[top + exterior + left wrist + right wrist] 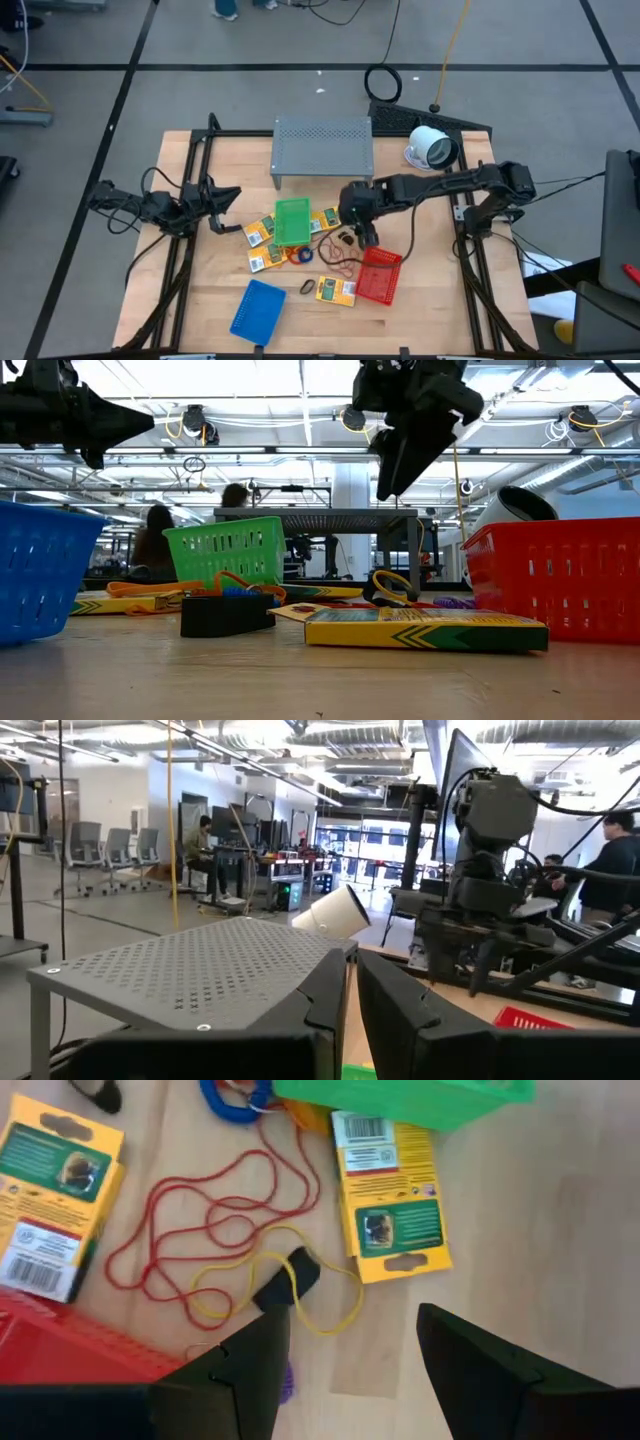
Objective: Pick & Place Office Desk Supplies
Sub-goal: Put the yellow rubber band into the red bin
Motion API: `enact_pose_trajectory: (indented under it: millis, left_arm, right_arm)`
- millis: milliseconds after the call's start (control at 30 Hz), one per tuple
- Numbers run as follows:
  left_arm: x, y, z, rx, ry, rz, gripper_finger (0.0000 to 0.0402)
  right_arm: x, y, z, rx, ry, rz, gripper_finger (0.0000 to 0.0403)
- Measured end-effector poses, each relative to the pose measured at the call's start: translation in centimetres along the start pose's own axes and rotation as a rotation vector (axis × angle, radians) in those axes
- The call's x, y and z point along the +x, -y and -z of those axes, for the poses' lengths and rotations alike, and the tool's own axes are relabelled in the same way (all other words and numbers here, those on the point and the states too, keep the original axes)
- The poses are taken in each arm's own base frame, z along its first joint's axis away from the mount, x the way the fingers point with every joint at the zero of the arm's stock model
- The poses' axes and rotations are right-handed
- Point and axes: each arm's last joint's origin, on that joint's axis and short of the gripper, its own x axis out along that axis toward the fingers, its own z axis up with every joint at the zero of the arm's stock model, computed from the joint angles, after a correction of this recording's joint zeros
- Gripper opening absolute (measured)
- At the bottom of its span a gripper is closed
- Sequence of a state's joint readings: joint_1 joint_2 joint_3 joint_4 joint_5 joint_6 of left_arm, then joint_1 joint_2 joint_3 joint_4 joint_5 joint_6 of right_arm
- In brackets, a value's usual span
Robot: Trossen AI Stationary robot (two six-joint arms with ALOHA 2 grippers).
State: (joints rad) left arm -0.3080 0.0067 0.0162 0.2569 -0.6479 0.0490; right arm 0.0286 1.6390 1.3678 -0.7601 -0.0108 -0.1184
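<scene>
yellow packet (425, 628) lies nearest the low camera, in front of the red basket (560, 585). going left to right from the green basket (292, 220): left gripper (222, 197) waits well to its left above the table edge, fingers together. more yellow packets (262, 232) lie just beside the green basket. to its right the right gripper (345, 1355) hovers with fingers apart, over the rubber bands (215, 1230) and a small black clip (287, 1280). best move looks like dropping straight down, centering on the clip and closing without snagging the bands.
</scene>
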Motion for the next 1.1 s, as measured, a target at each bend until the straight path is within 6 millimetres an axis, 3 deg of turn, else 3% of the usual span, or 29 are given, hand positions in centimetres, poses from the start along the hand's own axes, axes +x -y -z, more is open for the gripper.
enact_pose_trajectory:
  millis: [300,700,833,1100]
  left_arm:
    - [0.0,0.0,0.0,0.001,0.0,0.0,0.0037]
    - [0.0,0.0,0.0,0.0,0.0,0.002,0.0037]
    - [0.0,0.0,0.0,0.0,0.0,0.002,0.0037]
    - [0.0,0.0,0.0,0.001,-0.003,0.001,0.0037]
  right_arm:
    - [0.1,0.6,0.0,0.025,0.015,-0.111,0.021]
    - [5.9,0.5,0.5,0.015,-0.134,-0.184,0.021]
    - [6.9,0.5,0.7,0.01,-0.164,-0.19,0.021]
    - [6.8,0.7,0.6,-0.033,-0.141,-0.19,0.021]
